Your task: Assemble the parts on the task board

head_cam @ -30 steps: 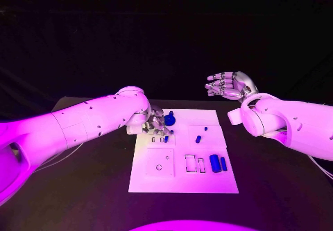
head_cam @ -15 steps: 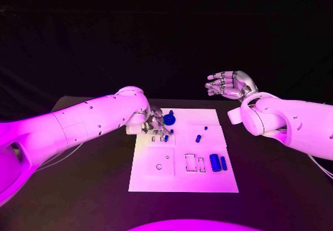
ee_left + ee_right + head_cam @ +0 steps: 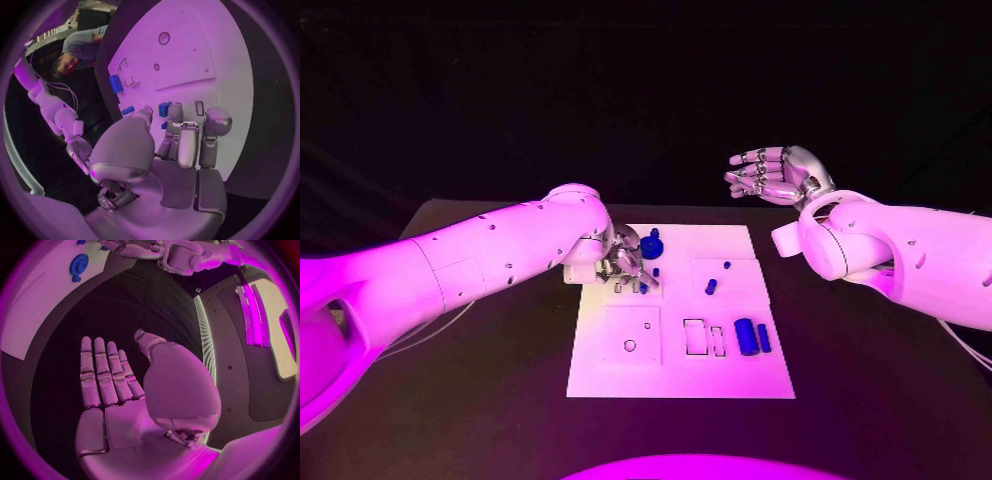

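The task board (image 3: 682,370) is a white rectangular plate lying in the middle of the black table (image 3: 877,400), its long sides running from the near edge toward the far edge. Its surface carries outlined recesses: a square panel with a small round hole on the near left, and narrow upright slots beside it. Small blue parts sit on it: two short blocks (image 3: 753,338) side by side near the right edge, a small peg (image 3: 711,288) around the middle, and a round blue piece (image 3: 652,247) with a stub near the far left corner. The left hand (image 3: 623,265) is down over the far left part of the board, fingers bent toward the surface close to a small blue piece (image 3: 164,108); whether it grips that piece I cannot tell. The right hand (image 3: 776,176) hangs in the air beyond the far right corner of the board, holding nothing, fingers straight and side by side with the thumb apart.
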Controlling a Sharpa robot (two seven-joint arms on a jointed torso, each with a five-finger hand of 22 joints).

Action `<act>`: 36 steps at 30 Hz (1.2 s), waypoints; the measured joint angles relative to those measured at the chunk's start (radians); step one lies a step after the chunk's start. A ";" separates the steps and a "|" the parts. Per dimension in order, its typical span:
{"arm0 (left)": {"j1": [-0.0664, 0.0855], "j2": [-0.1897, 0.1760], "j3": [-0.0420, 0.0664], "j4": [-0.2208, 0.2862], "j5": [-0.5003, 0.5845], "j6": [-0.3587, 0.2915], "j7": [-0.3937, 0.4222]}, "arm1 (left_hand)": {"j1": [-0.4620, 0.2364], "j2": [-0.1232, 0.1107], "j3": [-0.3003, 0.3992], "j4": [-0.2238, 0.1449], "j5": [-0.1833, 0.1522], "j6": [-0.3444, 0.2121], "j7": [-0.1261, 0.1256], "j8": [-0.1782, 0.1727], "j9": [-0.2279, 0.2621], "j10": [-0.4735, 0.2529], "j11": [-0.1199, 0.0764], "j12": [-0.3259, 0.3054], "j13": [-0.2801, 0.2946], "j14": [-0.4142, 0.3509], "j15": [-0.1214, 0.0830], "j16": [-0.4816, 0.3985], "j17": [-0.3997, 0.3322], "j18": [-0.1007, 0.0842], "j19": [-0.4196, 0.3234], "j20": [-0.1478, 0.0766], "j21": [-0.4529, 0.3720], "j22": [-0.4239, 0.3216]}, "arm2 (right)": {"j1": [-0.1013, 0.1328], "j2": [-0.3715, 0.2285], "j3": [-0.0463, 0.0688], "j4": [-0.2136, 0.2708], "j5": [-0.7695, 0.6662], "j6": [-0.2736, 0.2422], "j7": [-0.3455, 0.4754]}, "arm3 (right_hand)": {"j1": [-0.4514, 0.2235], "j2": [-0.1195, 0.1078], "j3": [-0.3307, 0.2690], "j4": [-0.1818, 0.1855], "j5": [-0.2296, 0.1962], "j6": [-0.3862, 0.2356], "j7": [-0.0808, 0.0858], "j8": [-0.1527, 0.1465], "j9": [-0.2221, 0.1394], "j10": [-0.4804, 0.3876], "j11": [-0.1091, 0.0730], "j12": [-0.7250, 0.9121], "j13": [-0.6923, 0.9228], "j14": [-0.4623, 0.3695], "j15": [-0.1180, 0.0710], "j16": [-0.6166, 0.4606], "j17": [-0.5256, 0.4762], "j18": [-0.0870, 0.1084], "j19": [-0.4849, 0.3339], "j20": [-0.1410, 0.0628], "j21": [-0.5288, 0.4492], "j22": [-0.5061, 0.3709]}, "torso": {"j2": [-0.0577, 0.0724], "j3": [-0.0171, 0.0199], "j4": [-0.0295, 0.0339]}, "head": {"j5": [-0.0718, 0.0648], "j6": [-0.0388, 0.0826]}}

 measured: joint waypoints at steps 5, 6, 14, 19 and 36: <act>-0.001 0.001 0.000 -0.001 0.002 0.004 0.001 | 0.000 0.000 0.000 0.000 0.000 0.004 -0.003 0.000 0.000 0.000 0.000 0.000 0.001 0.000 0.000 0.000 0.000 0.000 0.000 0.000 0.001 0.005 | 0.000 0.001 0.000 0.000 0.000 0.001 -0.001 | 0.000 0.000 0.000 0.000 0.000 0.000 0.000 0.000 0.000 0.000 0.000 0.000 0.000 0.000 0.000 0.000 -0.002 0.000 0.000 0.000 0.000 0.000 | 0.000 0.0000 0.0005 | 0.000 -0.002; -0.001 0.001 0.000 -0.001 0.002 0.004 0.001 | 0.000 0.000 0.000 0.000 0.000 0.005 -0.005 0.000 0.000 0.000 0.000 0.000 0.002 0.000 0.000 0.000 0.000 0.000 0.000 0.000 0.001 0.005 | 0.000 0.002 0.000 -0.001 0.000 0.001 -0.001 | 0.000 0.000 0.000 0.000 0.000 0.000 0.000 0.000 0.000 0.000 0.000 0.000 0.000 0.000 0.000 0.000 -0.002 0.000 0.000 0.000 0.000 -0.001 | 0.000 0.0000 0.0007 | 0.000 -0.002; -0.002 0.001 -0.001 -0.002 0.009 0.004 0.000 | 0.024 0.024 0.000 0.000 0.000 0.011 -0.010 0.010 0.001 0.000 0.000 0.000 0.009 0.000 -0.001 0.000 0.000 0.000 0.006 -0.006 0.002 0.009 | 0.000 0.002 0.000 -0.002 0.000 0.003 -0.002 | 0.000 0.000 0.000 0.000 0.000 0.000 0.000 0.000 0.000 0.000 0.000 0.000 0.000 0.000 0.000 0.000 -0.003 0.000 0.000 0.000 0.000 -0.001 | 0.000 0.0001 0.0007 | -0.001 -0.005; -0.002 0.000 -0.001 -0.003 0.013 0.002 -0.001 | 0.062 0.055 0.000 0.000 0.000 0.019 -0.018 0.040 0.006 0.009 -0.009 0.000 0.009 -0.008 -0.017 0.000 0.000 0.000 0.009 -0.009 0.002 0.011 | 0.000 0.003 0.000 -0.003 0.000 0.004 -0.003 | 0.000 0.000 0.000 0.000 0.000 0.000 0.000 0.000 0.000 0.000 0.000 0.000 0.000 0.000 0.000 0.000 -0.003 0.000 0.000 0.000 0.000 -0.001 | 0.000 0.0005 0.0005 | -0.001 -0.005; -0.002 0.003 0.000 -0.010 0.029 0.010 0.000 | 0.104 -0.002 0.253 -0.034 0.000 0.010 -0.028 0.088 0.068 0.022 -0.022 0.000 0.016 -0.005 -0.020 0.000 0.000 0.000 0.014 -0.015 0.002 0.019 | 0.000 0.003 0.000 -0.004 0.000 0.011 -0.006 | 0.000 0.000 0.000 0.000 0.000 0.000 0.000 0.000 0.000 0.000 0.000 0.000 0.000 0.000 0.000 0.000 -0.006 0.000 -0.008 0.005 0.000 -0.004 | 0.000 0.0007 0.0005 | -0.003 -0.010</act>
